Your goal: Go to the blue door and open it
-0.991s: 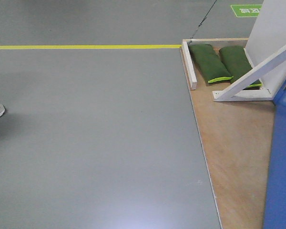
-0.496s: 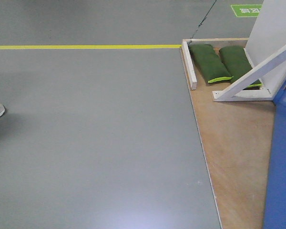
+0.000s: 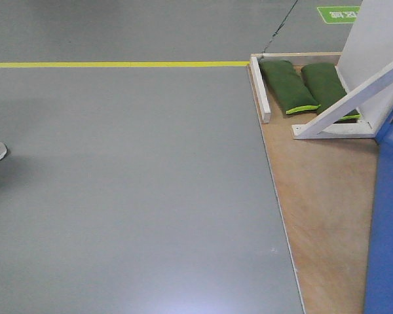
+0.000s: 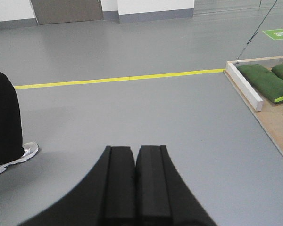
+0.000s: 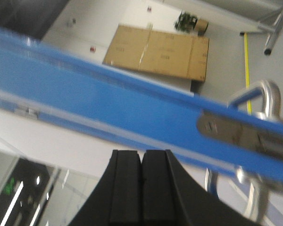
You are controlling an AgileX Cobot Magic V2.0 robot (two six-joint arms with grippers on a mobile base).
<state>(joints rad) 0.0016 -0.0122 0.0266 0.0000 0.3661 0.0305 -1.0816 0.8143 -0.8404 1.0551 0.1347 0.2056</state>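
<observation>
Standing at the front view's right edge, one blue door [image 3: 388, 248] is seen; its lever handle [image 5: 271, 96], blurred, lies near the right gripper [image 5: 142, 188], held there probably for the reach. That and the left gripper [image 4: 134, 183] are clenched, empty. Two green sandbags [image 3: 287, 85] are laid on the wooden base [image 3: 321, 196], likely as ballast.

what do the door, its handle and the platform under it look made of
Door: smooth blue panel, painted or laminated, with a slight sheen; the core is not visible. Handle: silver metal, polished, judging by its bright reflections. Platform: bare plywood or a similar board, matte tan with visible grain.
</observation>
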